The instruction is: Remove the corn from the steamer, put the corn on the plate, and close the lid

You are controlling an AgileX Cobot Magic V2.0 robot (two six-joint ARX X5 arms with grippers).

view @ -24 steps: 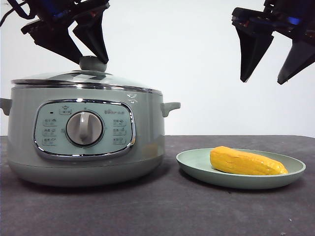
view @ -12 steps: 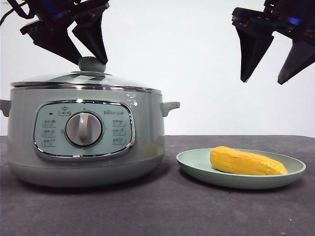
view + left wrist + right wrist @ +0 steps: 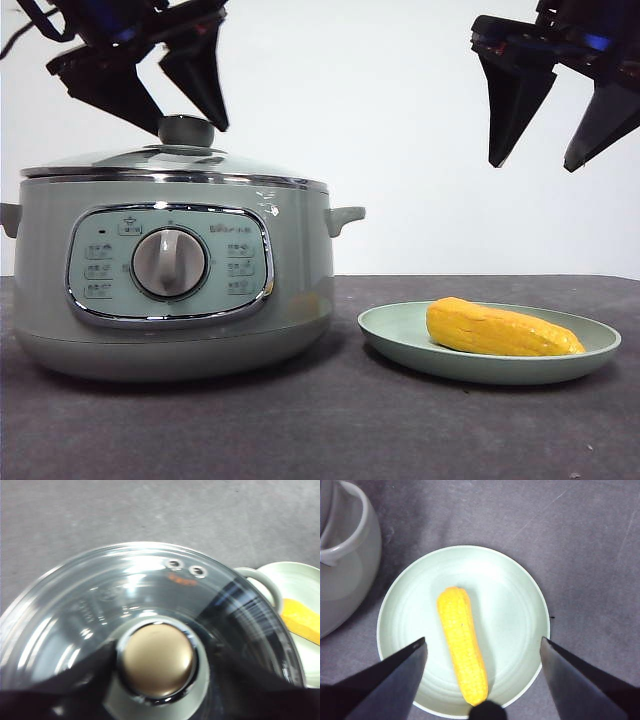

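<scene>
The steamer (image 3: 300, 260) stands at the left with the glass lid (image 3: 120, 160) resting on its chrome rim. My left gripper (image 3: 175, 112) hovers just above the lid's green knob (image 3: 186, 130), open, one jaw on each side of the knob (image 3: 157, 660) over the lid (image 3: 125, 580). The corn (image 3: 500, 328) lies on the pale green plate (image 3: 400, 340) at the right. My right gripper (image 3: 535, 160) is open and empty, high above the plate (image 3: 515, 605) and the corn (image 3: 462, 645).
The steamer's side handle (image 3: 345, 216) points toward the plate, with a small gap between pot and plate. The dark table (image 3: 330, 430) stretches in front of both. The steamer's wall (image 3: 345, 580) shows at the edge of the right wrist view.
My left gripper has opened wider at the lid's knob, and its jaws stand clear of it now. The lid rests on the pot. The right arm has not moved.
</scene>
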